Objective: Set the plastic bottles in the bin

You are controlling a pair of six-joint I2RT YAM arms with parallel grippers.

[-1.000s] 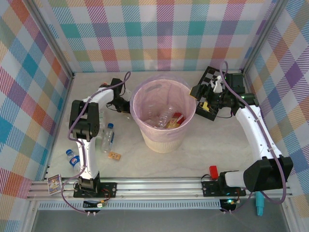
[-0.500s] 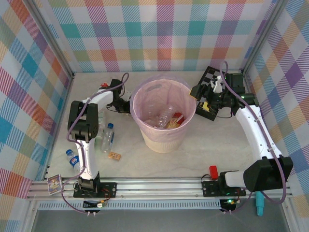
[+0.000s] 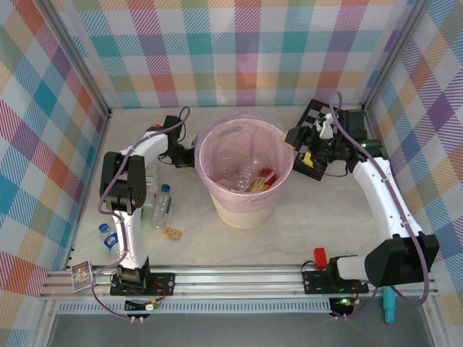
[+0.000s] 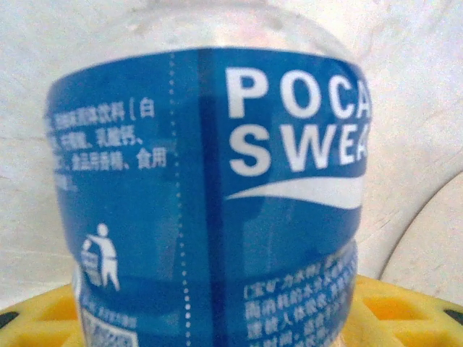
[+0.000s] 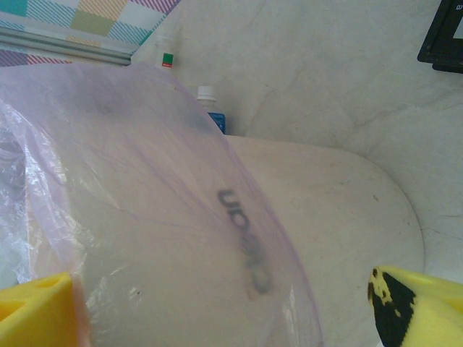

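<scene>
Left claw point(image 3: 187, 154), spread bottle-wide, flanks the blue-labelled bottle point(image 4: 210, 188); contact unclear.

Robot lab test booth, plaid fabric walls point(image 3: 239, 50), aluminium frame rail point(image 3: 231, 277), pale tabletop point(image 3: 325, 217)

bottle label point(image 4: 210, 181) | "POCA SWEA" | Chinese print | bin-man pictogram point(image 4: 101, 254)

Bottle point(image 4: 210, 202): clear glossy plastic under a shiny blue printed film label. Pads point(image 4: 391, 311) of my left jaws: matt yellow, moulded plastic. Bin point(image 5: 340, 217): smooth, matt cream plastic. Its liner point(image 5: 108, 181): thin, wrinkled, translucent pink film. Table point(image 5: 325, 65): pale, smooth, stone-look finish. Front rail point(image 3: 231, 278): brushed metal.
</scene>
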